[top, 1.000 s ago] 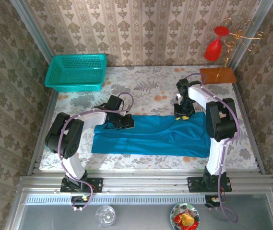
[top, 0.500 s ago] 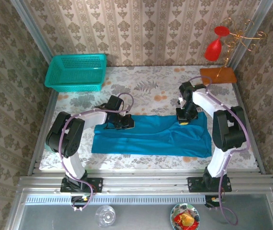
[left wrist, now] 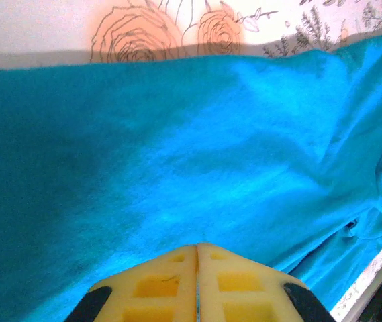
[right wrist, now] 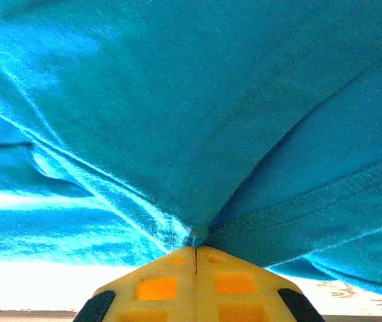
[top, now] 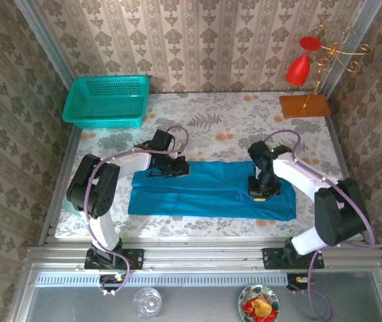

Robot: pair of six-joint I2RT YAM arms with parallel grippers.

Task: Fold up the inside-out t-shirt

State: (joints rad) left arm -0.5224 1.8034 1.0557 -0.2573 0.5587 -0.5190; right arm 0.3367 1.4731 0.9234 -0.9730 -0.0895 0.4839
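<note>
The inside-out t-shirt point(top: 211, 194) is a teal-blue band lying left to right across the flowered table point(top: 211, 127). My left gripper point(top: 179, 170) rests on its far left part. In the left wrist view its yellow pads point(left wrist: 197, 247) are pressed together, and the cloth point(left wrist: 177, 134) runs right up to their tips. My right gripper point(top: 258, 193) is over the shirt's right part. There the pads point(right wrist: 196, 248) are shut on a pinch of fabric point(right wrist: 177, 100), with folds and a hemmed edge converging on the tips.
A teal mesh basket point(top: 107, 100) stands at the back left of the table. A wooden base point(top: 305, 105) with a wire stand and a red glass point(top: 299, 67) sits at the back right. Bare tablecloth lies beyond the shirt.
My right gripper has shut on the shirt's far right edge and moved toward the near side, pulling cloth with it. The left gripper has barely shifted.
</note>
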